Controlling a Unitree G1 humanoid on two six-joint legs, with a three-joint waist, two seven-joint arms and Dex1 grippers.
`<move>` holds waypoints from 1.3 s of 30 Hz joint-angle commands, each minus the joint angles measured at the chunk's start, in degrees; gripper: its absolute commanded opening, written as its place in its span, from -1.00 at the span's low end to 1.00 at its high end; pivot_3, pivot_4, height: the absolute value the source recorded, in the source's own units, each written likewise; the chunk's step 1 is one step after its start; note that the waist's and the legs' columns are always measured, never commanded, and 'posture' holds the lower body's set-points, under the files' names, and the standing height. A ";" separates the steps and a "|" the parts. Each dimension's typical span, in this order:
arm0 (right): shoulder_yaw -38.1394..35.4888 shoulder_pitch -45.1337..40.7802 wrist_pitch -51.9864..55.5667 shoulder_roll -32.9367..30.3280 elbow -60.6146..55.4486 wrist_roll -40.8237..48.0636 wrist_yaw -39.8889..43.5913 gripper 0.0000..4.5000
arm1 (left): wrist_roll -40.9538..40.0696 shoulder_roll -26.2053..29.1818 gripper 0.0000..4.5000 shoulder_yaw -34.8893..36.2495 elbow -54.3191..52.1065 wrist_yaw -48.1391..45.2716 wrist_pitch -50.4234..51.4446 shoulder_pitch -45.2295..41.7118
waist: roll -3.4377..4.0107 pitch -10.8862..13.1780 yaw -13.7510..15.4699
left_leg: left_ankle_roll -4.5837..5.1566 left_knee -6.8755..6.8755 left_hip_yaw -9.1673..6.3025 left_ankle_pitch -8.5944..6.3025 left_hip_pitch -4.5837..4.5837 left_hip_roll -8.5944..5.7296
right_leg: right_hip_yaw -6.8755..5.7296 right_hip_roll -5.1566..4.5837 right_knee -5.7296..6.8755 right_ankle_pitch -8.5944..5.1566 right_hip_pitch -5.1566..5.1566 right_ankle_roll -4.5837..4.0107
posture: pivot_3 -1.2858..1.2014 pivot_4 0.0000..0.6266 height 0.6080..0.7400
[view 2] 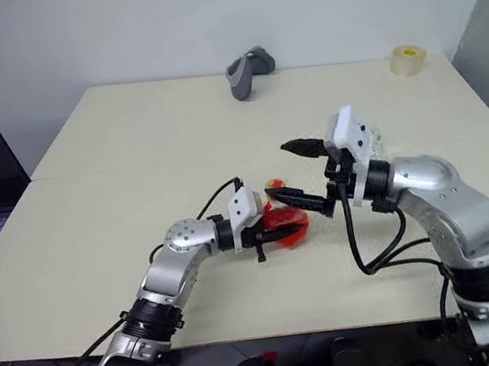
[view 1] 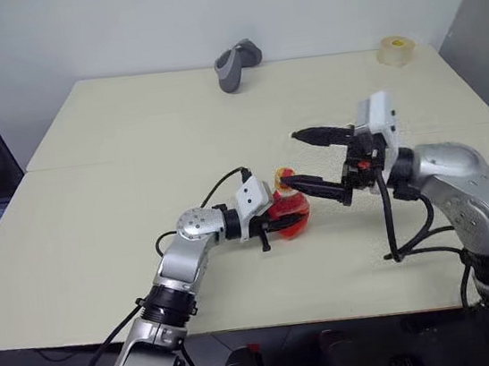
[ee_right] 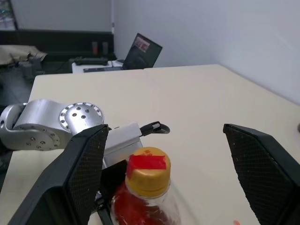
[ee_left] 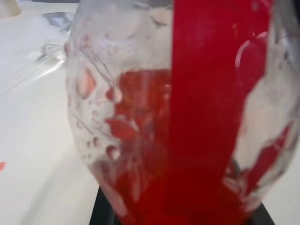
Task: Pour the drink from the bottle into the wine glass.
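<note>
Bottle (view 1: 290, 210) sits capped near the desk's (view 1: 101, 256) middle, clamped by the left gripper (view 1: 278, 222); the right gripper (ee_right: 164, 178) stands spread around its cap (ee_right: 147, 169). Uncapping and pouring remain.

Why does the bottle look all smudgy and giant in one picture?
In the left wrist view the bottle sits right against the camera, too close to focus, so it blurs. In the right wrist view its cap looks sharp, while the right end effector fingers loom big at the edges.

Capped bottle (ee_right: 145, 192) upright (red drink (ee_left: 201, 140))
</note>
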 commanded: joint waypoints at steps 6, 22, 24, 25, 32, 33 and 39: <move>6.83 4.89 1.79 8.60 -9.69 -8.00 -18.98 0.89 | 1.21 -0.18 -0.61 0.75 0.33 3.37 -2.32 -1.96 | 0.01 0.00 -0.03 | -0.02 -0.01 0.02 0.01 0.00 -0.02 | 0.01 0.01 -0.01 0.00 0.00 0.00 | 0.03 -0.52 1.00; 9.32 5.59 4.15 9.48 -8.29 -9.90 -22.01 0.89 | 2.33 0.57 -0.65 0.62 3.46 2.98 -4.95 -3.44 | 0.01 0.00 -0.05 | -0.02 -0.01 0.01 0.01 0.00 -0.04 | -0.01 0.01 -0.04 0.00 0.00 0.00 | 0.03 -0.52 1.00; 9.29 5.57 4.77 9.71 -8.23 -9.70 -21.98 0.72 | 2.46 0.66 -0.65 0.45 3.47 2.91 -5.20 -3.28 | 0.00 0.00 -0.05 | -0.02 -0.01 0.01 0.01 -0.01 -0.04 | -0.01 0.01 -0.04 0.00 0.00 0.00 | 0.03 -0.52 1.00; 9.25 5.55 5.03 9.86 -8.17 -9.65 -22.08 0.63 | 2.47 0.66 -0.65 0.42 3.45 2.90 -5.23 -3.22 | 0.01 0.00 -0.05 | -0.02 -0.01 0.01 0.01 0.00 -0.04 | -0.01 0.01 -0.04 0.00 0.00 0.00 | 0.03 -0.52 1.00; 9.42 5.29 6.10 9.71 -7.77 -10.32 -22.36 -0.45 | 2.48 0.48 -0.65 0.33 3.36 2.71 -5.30 -3.11 | 0.01 0.00 -0.06 | -0.01 -0.01 0.00 0.01 -0.01 -0.04 | -0.02 0.02 -0.04 0.00 0.00 0.00 | 0.03 -0.52 1.00; 9.49 5.28 6.25 9.55 -7.77 -10.35 -22.22 -0.46 | 2.49 0.46 -0.65 0.33 3.39 2.72 -5.31 -3.15 | 0.01 0.00 -0.06 | -0.01 -0.01 0.00 0.01 -0.01 -0.04 | -0.02 0.02 -0.04 0.00 0.00 0.00 | 0.03 -0.52 1.00; 9.89 5.32 6.36 8.82 -7.79 -10.54 -21.60 -0.46 | 2.55 0.33 -0.65 0.40 3.39 2.80 -5.38 -3.15 | 0.01 0.00 -0.07 | -0.01 -0.01 0.00 0.01 -0.01 -0.04 | -0.02 0.02 -0.04 0.00 0.00 0.00 | 0.03 -0.52 1.00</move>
